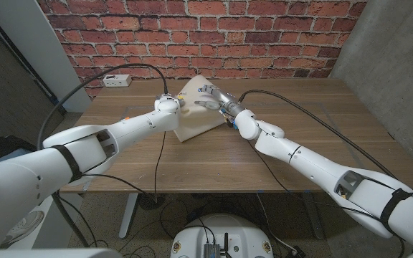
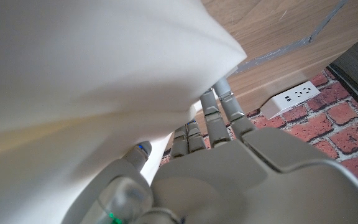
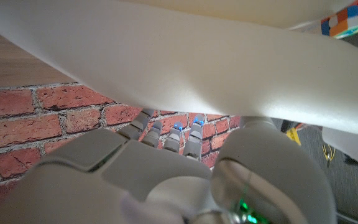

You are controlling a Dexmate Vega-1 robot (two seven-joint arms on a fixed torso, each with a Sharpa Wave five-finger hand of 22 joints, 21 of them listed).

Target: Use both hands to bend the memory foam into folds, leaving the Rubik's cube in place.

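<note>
Foam [image 1: 198,113] gripped by left hand [image 1: 169,104], Rubik's cube [image 3: 348,18] beside, power strip [image 1: 117,81] behind.

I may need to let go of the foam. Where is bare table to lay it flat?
Bare wood lies along the table's near edge between both arms, and right of the right hand. The far middle is crowded: both hands are at the memory foam there, left hand beside a power strip.
</note>
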